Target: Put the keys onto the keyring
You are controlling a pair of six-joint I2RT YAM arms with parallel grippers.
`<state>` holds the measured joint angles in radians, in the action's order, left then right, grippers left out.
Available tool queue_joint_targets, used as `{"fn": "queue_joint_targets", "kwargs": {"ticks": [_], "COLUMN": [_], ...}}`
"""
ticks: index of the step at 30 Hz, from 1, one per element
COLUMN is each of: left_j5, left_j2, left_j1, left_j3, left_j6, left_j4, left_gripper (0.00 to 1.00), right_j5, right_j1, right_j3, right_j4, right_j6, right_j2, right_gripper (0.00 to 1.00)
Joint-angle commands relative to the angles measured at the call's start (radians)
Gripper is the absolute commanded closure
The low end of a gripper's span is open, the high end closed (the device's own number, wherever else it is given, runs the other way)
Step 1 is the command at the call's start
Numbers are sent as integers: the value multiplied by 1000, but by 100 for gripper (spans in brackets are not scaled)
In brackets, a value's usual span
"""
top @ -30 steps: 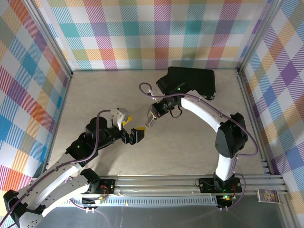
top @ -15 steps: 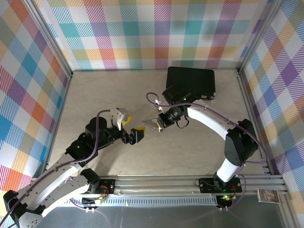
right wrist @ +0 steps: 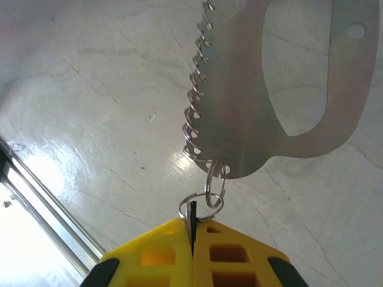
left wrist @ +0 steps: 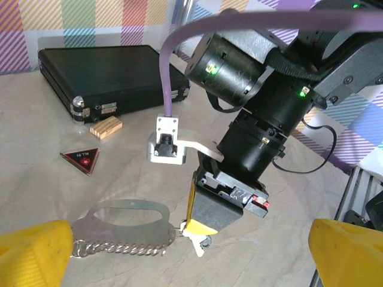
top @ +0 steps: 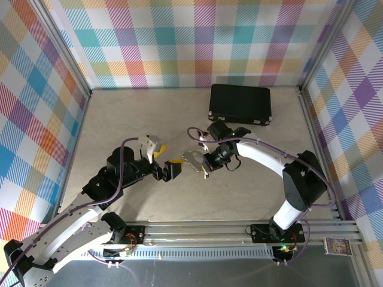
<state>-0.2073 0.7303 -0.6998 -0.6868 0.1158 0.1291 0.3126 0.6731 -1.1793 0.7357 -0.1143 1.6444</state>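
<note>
Step in hand: joining the key (right wrist: 192,220) to the keyring (right wrist: 236,107). The keyring sits mid-table between the two grippers. In the right wrist view, the right gripper (right wrist: 194,236) has its yellow pads pressed together on the key, which is held edge-on at the keyring's end. Two small rings (right wrist: 201,206) link the key toward the plate beside the chain (right wrist: 196,113). The left gripper (top: 172,170) is held well above the table, fingers spread wide in its own wrist view. The next move probably calls for confirming that the link is complete, then releasing the key without dragging the keyring. Not determinable: whether the rings pass fully through the plate, and whether the keyring rests on the table or is supported. The key's head is hidden between the pads. The keyring's left end is covered by a yellow finger (left wrist: 36,254).
</note>
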Motion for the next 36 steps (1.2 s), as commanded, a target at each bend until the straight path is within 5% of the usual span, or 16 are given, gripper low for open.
{"fn": "queue_joint_targets", "kwargs": {"ticks": [1,36], "left_j5": [7,46], "left_j2": [-6,-25], "left_j1": [-7,-6], "left_j3": [-19,8], "left_j6": [4,25], "left_j4": [-25,16], "left_gripper": [0,0], "right_j5": [47,103], "right_j1": [-3,16], "right_j3": [40,268], "right_j4": [-33,-105], "right_j6": [-29,-97], "right_j2": [-23,-41], "right_gripper": [100,100]}}
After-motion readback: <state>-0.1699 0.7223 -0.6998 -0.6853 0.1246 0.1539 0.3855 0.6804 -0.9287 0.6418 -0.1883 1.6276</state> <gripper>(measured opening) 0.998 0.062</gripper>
